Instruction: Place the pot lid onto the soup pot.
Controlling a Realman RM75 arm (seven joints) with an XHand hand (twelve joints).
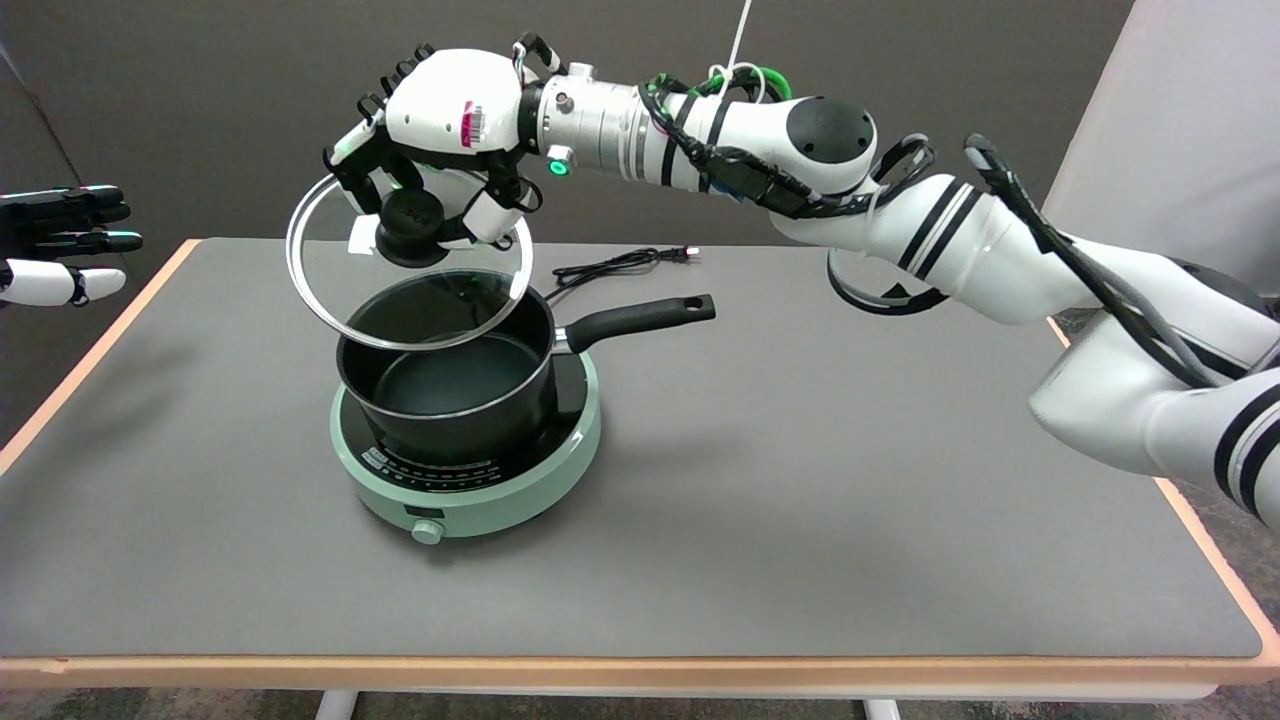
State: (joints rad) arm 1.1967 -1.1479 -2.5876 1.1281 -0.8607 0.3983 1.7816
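A black soup pot [455,405] with a long black handle pointing right stands on a round pale-green induction cooker [490,490]. Above it hangs a glass pot lid [330,270] with a metal rim and a black knob [411,228]. My right hand [440,140] grips that knob from above, fingers wrapped around it. The lid is tilted, its face turned toward the camera, and its lower rim sits over the middle of the pot's opening. I cannot tell whether the rim touches the pot.
A black power cord [620,263] lies on the grey table [800,520] behind the pot. The idle left hand [60,245] hangs in the air at the far left. My right arm spans the upper right of the picture.
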